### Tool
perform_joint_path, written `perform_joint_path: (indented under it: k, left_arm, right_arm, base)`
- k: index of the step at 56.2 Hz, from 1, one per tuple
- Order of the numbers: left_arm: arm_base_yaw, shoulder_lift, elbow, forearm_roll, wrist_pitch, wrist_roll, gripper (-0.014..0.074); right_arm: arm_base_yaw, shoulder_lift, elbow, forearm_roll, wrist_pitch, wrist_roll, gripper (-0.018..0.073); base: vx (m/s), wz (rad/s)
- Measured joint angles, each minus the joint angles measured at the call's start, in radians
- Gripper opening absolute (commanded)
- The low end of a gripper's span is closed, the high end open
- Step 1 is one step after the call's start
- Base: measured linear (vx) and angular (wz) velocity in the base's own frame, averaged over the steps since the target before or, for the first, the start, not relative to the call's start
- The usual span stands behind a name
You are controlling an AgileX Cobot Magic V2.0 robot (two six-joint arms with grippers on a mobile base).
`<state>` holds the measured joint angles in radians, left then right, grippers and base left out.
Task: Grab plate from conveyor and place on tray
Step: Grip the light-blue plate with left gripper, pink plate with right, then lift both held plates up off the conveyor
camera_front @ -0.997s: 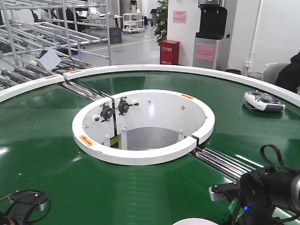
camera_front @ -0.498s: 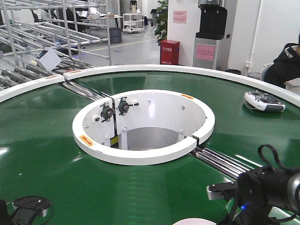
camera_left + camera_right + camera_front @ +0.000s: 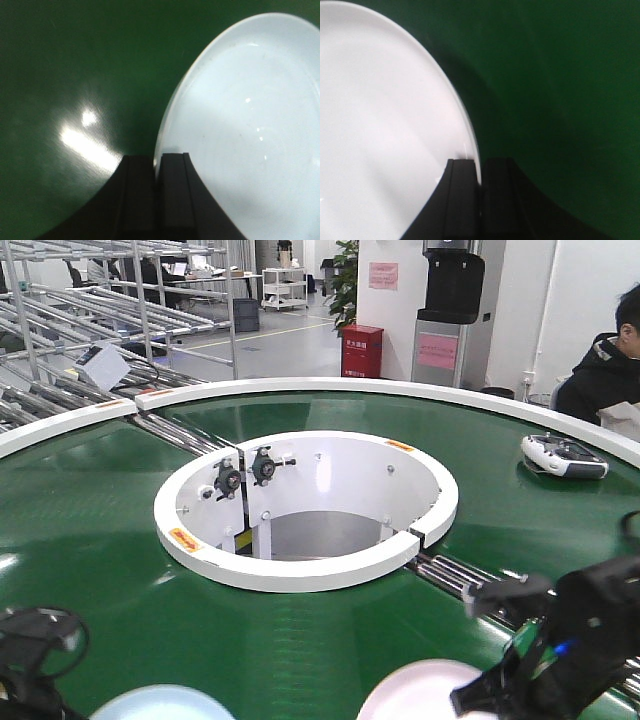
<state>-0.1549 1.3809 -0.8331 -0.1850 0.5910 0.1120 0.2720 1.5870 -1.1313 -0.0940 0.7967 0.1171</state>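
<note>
The conveyor point(image 3: 100, 540) is a dark green ring belt with white rims. Two plates show at the bottom edge of the front view: a pale blue plate point(image 3: 155, 703) on the left and a pale pink plate point(image 3: 420, 690) on the right. In the left wrist view my left gripper point(image 3: 156, 165) is shut on the rim of the pale blue plate point(image 3: 245, 125), one finger on each side of the edge. My right gripper point(image 3: 481, 167) is likewise shut on the rim of the pale pink plate point(image 3: 385, 125). Green belt lies behind both plates. The tray is out of view.
The white inner ring point(image 3: 305, 575) surrounds the conveyor's central hole. Steel rollers point(image 3: 465, 580) cross the belt near my right arm point(image 3: 585, 640). A white handheld controller point(image 3: 563, 455) lies on the belt at far right, with a seated person point(image 3: 605, 360) behind it. Metal racks stand back left.
Both arms have shifted and the plates have come further into the front view: the pale blue one appeared at bottom left and the pale pink one shows more. The person at right has leaned in.
</note>
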Motion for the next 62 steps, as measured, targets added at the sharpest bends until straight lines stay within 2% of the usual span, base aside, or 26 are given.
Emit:
perform_joint_path:
  k: [21,35,47,62]
  left_arm:
    - [0.000,-0.435,0.001,0.001,-0.020,-0.020,-0.0007]
    - [0.000,-0.649,0.009,0.001,-0.013,-0.059,-0.0006]
    - [0.000,-0.698,0.009,0.002,0.003,-0.060,-0.0006]
    - [0.000,-0.698,0.009,0.002,0.003,-0.060,-0.0006]
  right_arm:
    - [0.000,-0.512,0.020,0.000,0.018,0.000,-0.0011]
    - [0.000,-0.836,0.218,-0.016,-0.038,0.050,-0.0010]
    - [0.000,-0.903,0.261,-0.065,-0.055,0.111,-0.0010]
    - [0.000,-0.903,0.261,-0.067,-0.071,0.142,-0.0010]
  base:
    - [0.00,0.00]
    - [0.00,0.00]
    - [0.00,0.00]
    - [0.00,0.00]
